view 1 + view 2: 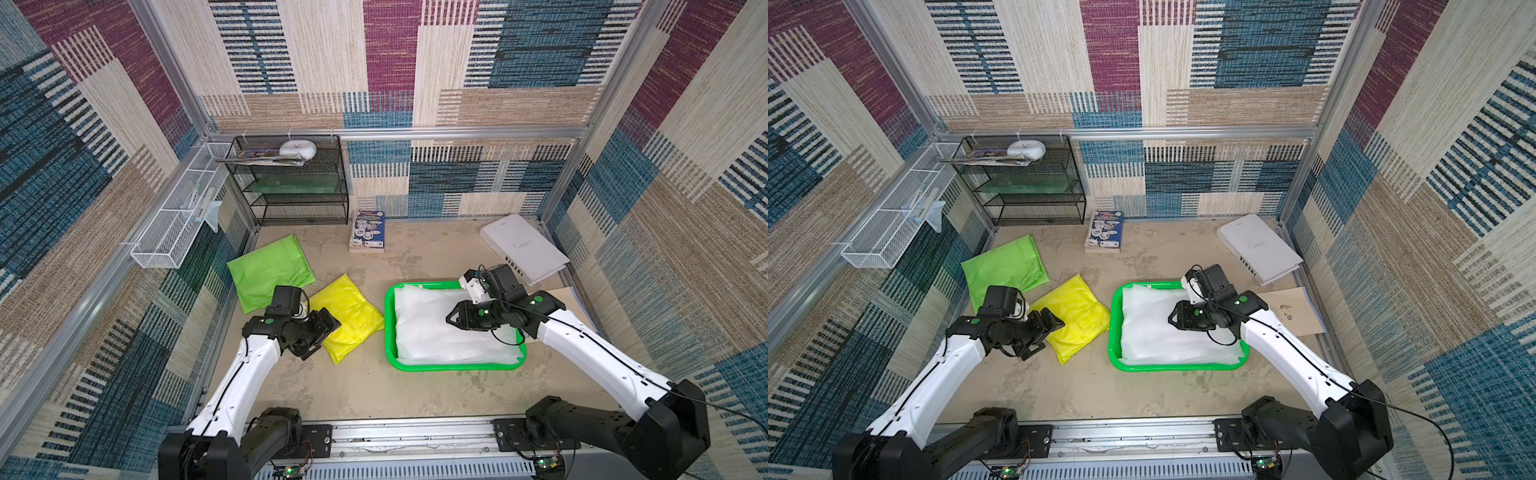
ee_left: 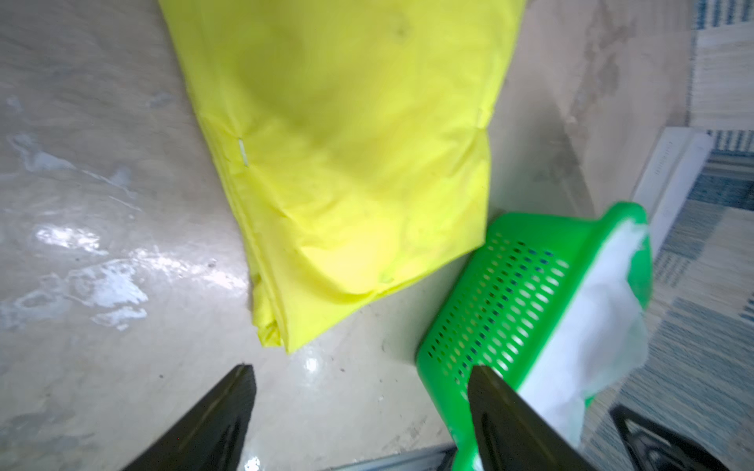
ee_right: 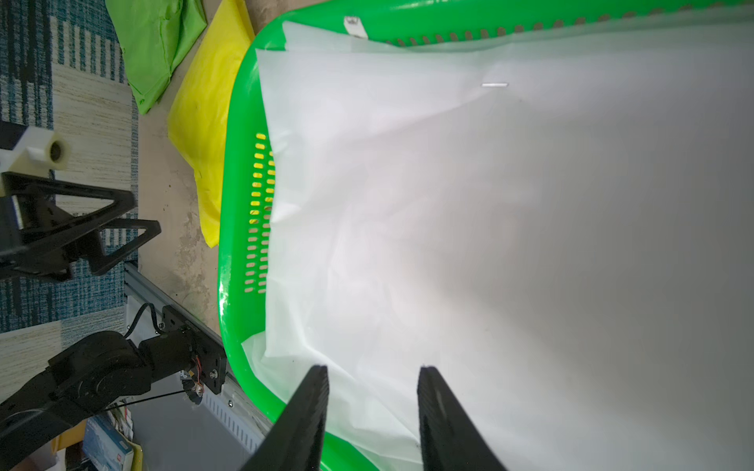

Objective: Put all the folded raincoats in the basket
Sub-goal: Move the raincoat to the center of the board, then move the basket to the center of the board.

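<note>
The bright green basket sits right of centre on the floor, with a white folded raincoat lying inside and filling it. A yellow folded raincoat lies flat just left of the basket. A green folded raincoat lies further back and to the left. My left gripper hovers at the yellow raincoat's near-left edge, open and empty. Over the white raincoat hangs my right gripper, its jaws apart with nothing between them.
A black mesh rack stands at the back left, with a white wire basket on the left wall. A book leans at the back wall. A white binder and a cardboard sheet lie at the right.
</note>
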{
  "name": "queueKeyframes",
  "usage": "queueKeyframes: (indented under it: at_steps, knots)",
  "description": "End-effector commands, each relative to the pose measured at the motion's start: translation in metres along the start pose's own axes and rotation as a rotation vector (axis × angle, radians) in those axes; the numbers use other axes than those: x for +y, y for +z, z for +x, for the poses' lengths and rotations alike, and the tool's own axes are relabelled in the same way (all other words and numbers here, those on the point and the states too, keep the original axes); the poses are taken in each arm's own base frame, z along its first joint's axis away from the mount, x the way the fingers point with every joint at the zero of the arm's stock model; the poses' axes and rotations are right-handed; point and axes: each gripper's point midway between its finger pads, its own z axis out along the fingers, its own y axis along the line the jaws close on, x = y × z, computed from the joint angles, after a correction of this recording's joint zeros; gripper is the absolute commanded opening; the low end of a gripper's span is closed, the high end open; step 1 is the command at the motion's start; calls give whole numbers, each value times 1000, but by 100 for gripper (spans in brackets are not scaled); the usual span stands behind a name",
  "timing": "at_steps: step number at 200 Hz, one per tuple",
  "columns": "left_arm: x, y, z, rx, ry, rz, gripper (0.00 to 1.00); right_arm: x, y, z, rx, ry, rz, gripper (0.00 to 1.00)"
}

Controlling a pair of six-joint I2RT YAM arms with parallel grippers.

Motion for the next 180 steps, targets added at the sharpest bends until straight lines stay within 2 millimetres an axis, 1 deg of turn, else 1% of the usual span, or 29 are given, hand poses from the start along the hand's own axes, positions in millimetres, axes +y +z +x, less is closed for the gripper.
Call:
queueKeyframes:
  at_steps: [1, 10, 19, 29, 39, 51, 62, 70, 77, 86, 110, 127, 144, 159, 170, 180]
  knots:
    - [-15, -23, 6, 13, 70, 26, 79, 14, -2, 3, 14, 17, -47, 39]
    - [-24, -25, -4, -11, 110, 38, 76, 19, -1, 7, 24, 8, -59, 38]
    - [-34, -21, -12, 10, 134, 39, 69, 22, -1, 13, 39, -5, -60, 37]
    - [-46, -13, -21, 51, 161, 55, 64, 18, 1, 20, 57, -18, -34, 36]
    - [-54, -5, -29, 84, 170, 59, 59, 2, 1, 24, 53, -17, 36, 37]
    - [-67, 0, -36, 102, 200, 81, 55, -16, 1, 23, 26, -21, 125, 39]
    - [-78, 1, -38, 107, 236, 102, 54, -32, -1, 17, -17, -15, 204, 42]
    - [-82, 1, -38, 106, 256, 103, 55, -39, -2, 10, -47, -22, 239, 43]
    - [-83, 1, -37, 104, 263, 97, 56, -44, -3, 2, -72, -22, 263, 44]
    - [-80, 4, -34, 109, 266, 89, 56, -43, 0, -10, -91, -35, 260, 44]
    - [-67, 10, -25, 127, 260, 70, 57, -40, 17, -38, -83, -50, 273, 44]
    - [-60, 10, -23, 125, 267, 55, 57, -56, 33, -51, -41, -15, 343, 43]
    - [-56, 8, -23, 114, 279, 35, 57, -67, 48, -61, 9, 16, 372, 41]
    - [-56, 7, -25, 110, 287, 21, 58, -70, 58, -73, 11, 16, 385, 39]
    - [-57, 7, -25, 113, 292, 24, 59, -72, 62, -85, -10, 9, 407, 39]
    - [-56, 7, -25, 112, 291, 22, 59, -77, 71, -94, -4, 1, 410, 38]
